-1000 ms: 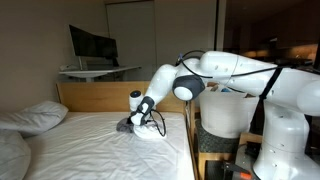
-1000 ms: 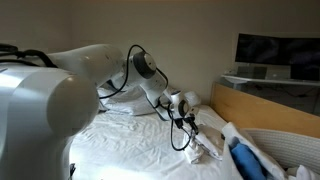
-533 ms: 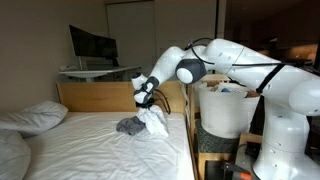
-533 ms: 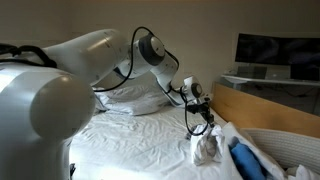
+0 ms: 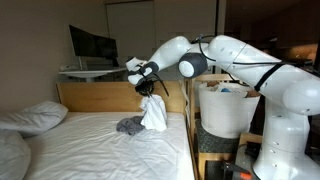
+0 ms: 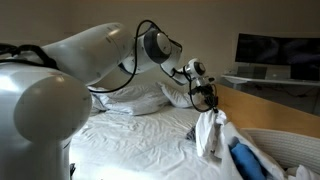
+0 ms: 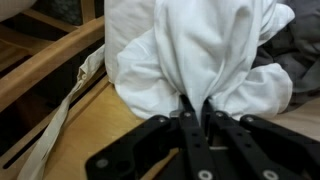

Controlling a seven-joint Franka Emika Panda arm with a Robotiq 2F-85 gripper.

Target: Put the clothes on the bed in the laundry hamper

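A: So, where does the gripper (image 5: 150, 88) stand?

B: Above the bed (image 5: 90, 140), near the edge with the wooden side board. Its jaws are pressed together on a bunched fold of a white garment (image 5: 153, 112).

A: Does the wrist view bear that out?

B: Yes. There the fingertips (image 7: 185, 108) meet around a gathered tuck of the white garment (image 7: 200, 50), with cloth spilling out on either side.

A: And how does the piece hang?

B: It droops in a loose bundle straight below the gripper (image 6: 209, 100). Whether its lower hem touches the sheet cannot be told.

A: What of the other clothes?

B: A grey garment (image 5: 128, 125) lies crumpled on the sheet, just beside the hanging white one. In the wrist view it shows at the right edge (image 7: 295, 50), behind the white cloth.

A: And the laundry hamper (image 5: 226, 112)?

B: It stands off the bed, past the side board, close to the robot's white body. The held garment is well short of its rim.

A: Anything else on the mattress?

B: Pillows (image 5: 35, 115) rest at the far end from the arm.
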